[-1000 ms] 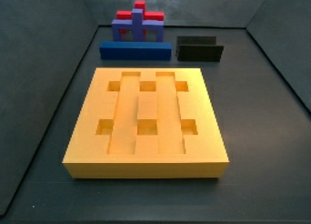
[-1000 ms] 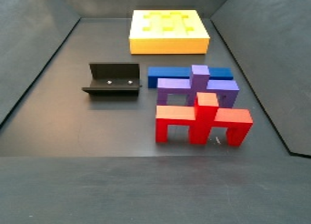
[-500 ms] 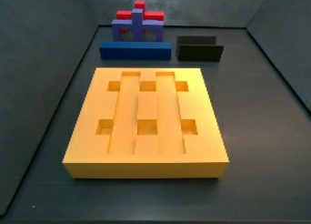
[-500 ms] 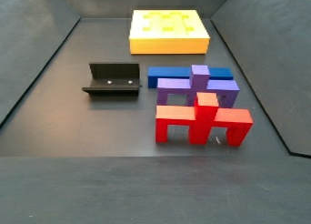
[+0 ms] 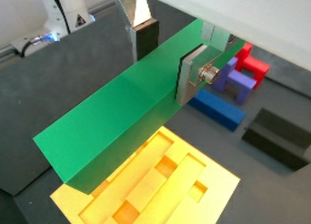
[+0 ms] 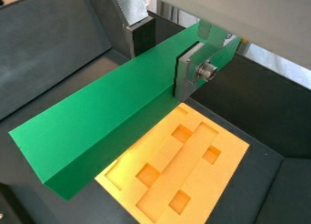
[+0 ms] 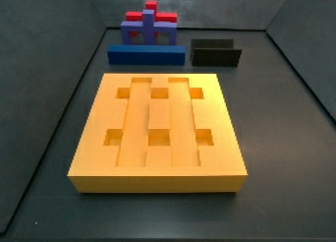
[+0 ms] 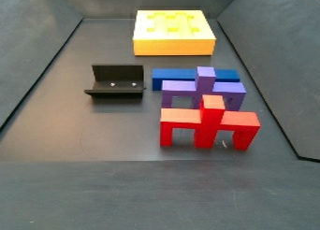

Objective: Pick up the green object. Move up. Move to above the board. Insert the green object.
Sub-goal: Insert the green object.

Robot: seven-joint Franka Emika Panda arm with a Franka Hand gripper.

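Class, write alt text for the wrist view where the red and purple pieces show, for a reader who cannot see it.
The gripper holds the green object, a long thick bar, above the board. Beyond lie a blue bar, purple piece, red piece and the dark fixture.

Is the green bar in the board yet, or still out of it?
Out. In both wrist views the gripper holds the green object clamped between its fingers, above the board, whose grooves and holes show empty.
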